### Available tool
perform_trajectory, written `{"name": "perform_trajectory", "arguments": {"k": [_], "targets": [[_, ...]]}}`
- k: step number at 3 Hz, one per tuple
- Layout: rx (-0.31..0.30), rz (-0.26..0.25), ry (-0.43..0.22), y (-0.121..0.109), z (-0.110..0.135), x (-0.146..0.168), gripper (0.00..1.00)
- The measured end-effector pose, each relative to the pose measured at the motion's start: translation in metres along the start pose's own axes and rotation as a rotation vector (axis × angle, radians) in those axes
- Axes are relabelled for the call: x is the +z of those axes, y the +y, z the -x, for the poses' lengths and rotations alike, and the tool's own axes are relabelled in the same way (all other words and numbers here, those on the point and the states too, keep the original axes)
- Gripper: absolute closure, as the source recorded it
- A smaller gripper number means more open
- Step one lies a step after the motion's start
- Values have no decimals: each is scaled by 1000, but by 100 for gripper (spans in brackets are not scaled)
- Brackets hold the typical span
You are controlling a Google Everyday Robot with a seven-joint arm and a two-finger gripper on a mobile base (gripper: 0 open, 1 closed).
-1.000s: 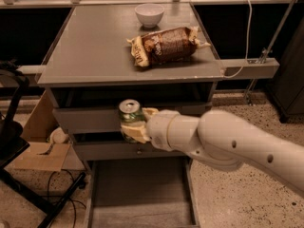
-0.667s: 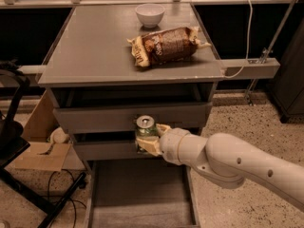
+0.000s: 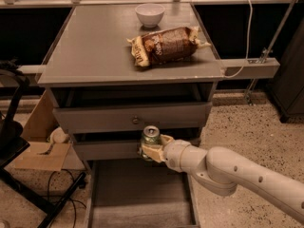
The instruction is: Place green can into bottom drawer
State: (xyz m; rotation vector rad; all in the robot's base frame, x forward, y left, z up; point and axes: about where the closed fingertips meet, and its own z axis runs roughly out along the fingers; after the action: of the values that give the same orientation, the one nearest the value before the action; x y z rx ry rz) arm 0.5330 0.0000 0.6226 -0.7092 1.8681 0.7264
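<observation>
The green can (image 3: 150, 137) is upright, silver top showing, held in my gripper (image 3: 153, 148), which is shut on it. The can hangs in front of the middle drawer front, just above the back end of the bottom drawer (image 3: 137, 194). That drawer is pulled out toward the camera, its flat grey floor bare. My pale arm (image 3: 228, 172) comes in from the lower right.
The grey cabinet top (image 3: 95, 51) carries a white bowl (image 3: 149, 14) and a brown chip bag (image 3: 166, 44). An upper drawer with a round knob (image 3: 136, 120) is shut. A cardboard box (image 3: 42, 146) and black stand legs (image 3: 28, 194) sit at the left.
My gripper has carried the can to the right and downward, from in front of the upper drawer to just above the open bottom drawer. The arm has drawn lower in view.
</observation>
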Motion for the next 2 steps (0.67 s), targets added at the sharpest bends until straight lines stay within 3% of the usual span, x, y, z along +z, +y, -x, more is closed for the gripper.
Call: {"name": "perform_trajectory", "arguments": {"k": [1, 2], "targets": [[0, 1, 0, 0, 0, 0, 100], [-26, 57, -1, -5, -26, 6, 100]]}}
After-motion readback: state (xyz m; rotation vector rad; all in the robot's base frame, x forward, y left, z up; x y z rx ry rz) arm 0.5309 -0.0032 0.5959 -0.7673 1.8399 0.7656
